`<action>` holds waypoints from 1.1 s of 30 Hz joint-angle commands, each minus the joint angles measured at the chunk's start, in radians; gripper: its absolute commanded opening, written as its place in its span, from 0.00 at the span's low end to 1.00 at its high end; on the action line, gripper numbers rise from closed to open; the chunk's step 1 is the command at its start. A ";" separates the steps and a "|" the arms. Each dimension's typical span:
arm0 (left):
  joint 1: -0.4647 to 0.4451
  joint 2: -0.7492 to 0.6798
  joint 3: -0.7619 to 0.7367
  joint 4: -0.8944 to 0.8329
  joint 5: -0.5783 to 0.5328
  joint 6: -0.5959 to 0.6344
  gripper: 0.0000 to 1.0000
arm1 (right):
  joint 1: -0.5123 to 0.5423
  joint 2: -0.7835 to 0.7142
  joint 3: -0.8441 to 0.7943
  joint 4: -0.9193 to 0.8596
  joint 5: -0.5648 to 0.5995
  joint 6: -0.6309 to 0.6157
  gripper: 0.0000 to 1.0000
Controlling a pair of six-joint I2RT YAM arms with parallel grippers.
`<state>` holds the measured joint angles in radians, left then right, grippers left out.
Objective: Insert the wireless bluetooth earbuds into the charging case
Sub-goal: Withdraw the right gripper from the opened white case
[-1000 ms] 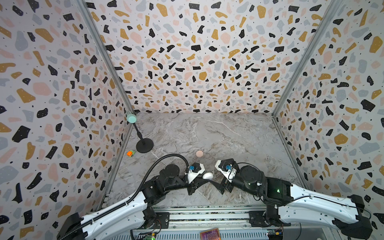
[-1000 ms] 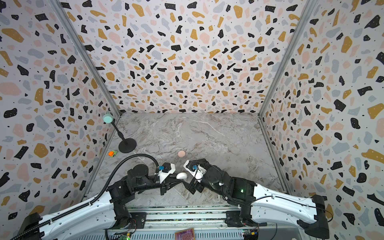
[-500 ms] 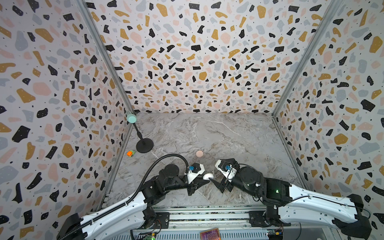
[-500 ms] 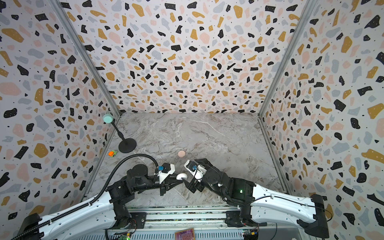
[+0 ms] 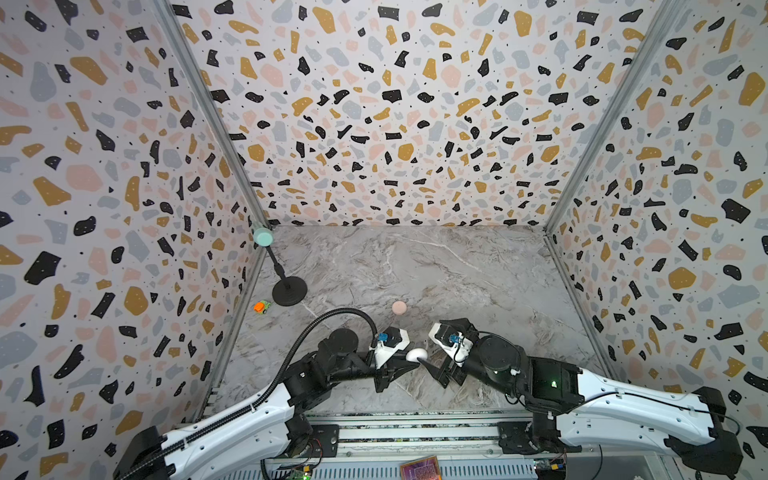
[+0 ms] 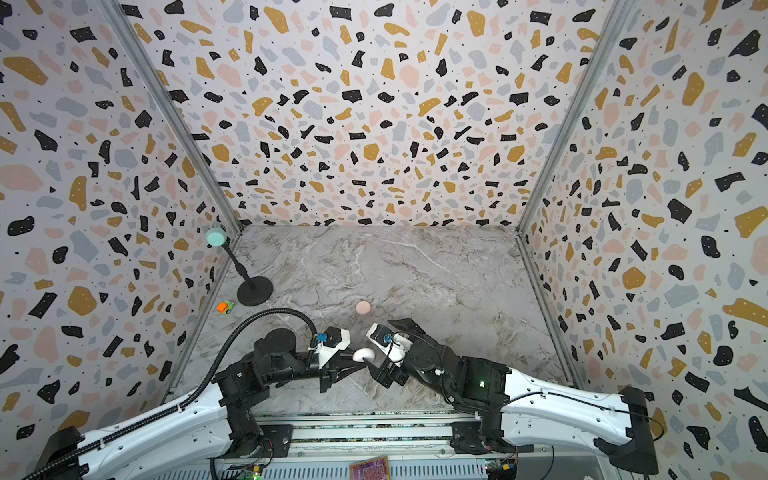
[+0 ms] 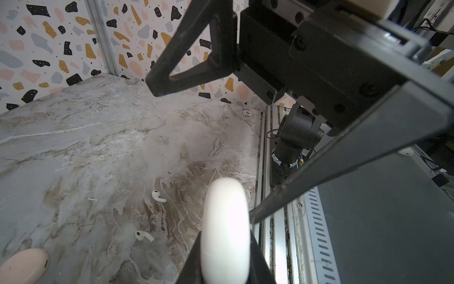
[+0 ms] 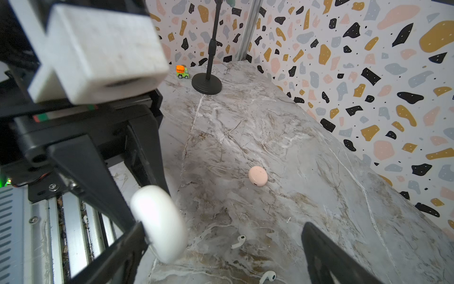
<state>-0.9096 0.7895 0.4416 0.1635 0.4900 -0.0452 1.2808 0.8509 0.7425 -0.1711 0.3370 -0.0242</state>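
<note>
Up front, your left gripper [image 5: 409, 362] clamps the white case [image 5: 417, 354], right gripper [image 8: 223, 227] gapes empty; earbuds [image 8: 238, 242] look light, slippery: pinch stems.

Behind the pink case [image 5: 399, 307] and off to its right, the marble table [image 5: 457, 266] is lying bare, leaving a gripper open passage up to the walls. To the case's left, a black stand [image 5: 289, 291] and a toy truck [image 5: 262, 307] are crowding the wall. In front of it, the left gripper [image 5: 409, 360], clamping a white case [image 5: 417, 354], and the wide-spread right gripper [image 5: 436, 345] are blocking the middle. Two earbuds [image 8: 238, 241] are lying on the table close by.
</note>
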 commanded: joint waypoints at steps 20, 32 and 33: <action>-0.017 -0.075 -0.063 0.080 0.035 0.086 0.00 | 0.000 -0.097 0.046 0.019 0.090 0.102 0.99; -0.043 -0.295 -0.162 0.200 -0.221 0.245 0.00 | -0.085 -0.180 0.110 -0.130 0.171 0.425 0.99; -0.044 -0.294 -0.152 0.180 -0.230 0.253 0.00 | -0.114 -0.182 0.112 -0.153 0.158 0.459 0.99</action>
<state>-0.9440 0.5060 0.2672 0.2970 0.3252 0.1455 1.2133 0.6781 0.8154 -0.2440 0.4698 0.2981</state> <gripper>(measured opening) 0.223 0.989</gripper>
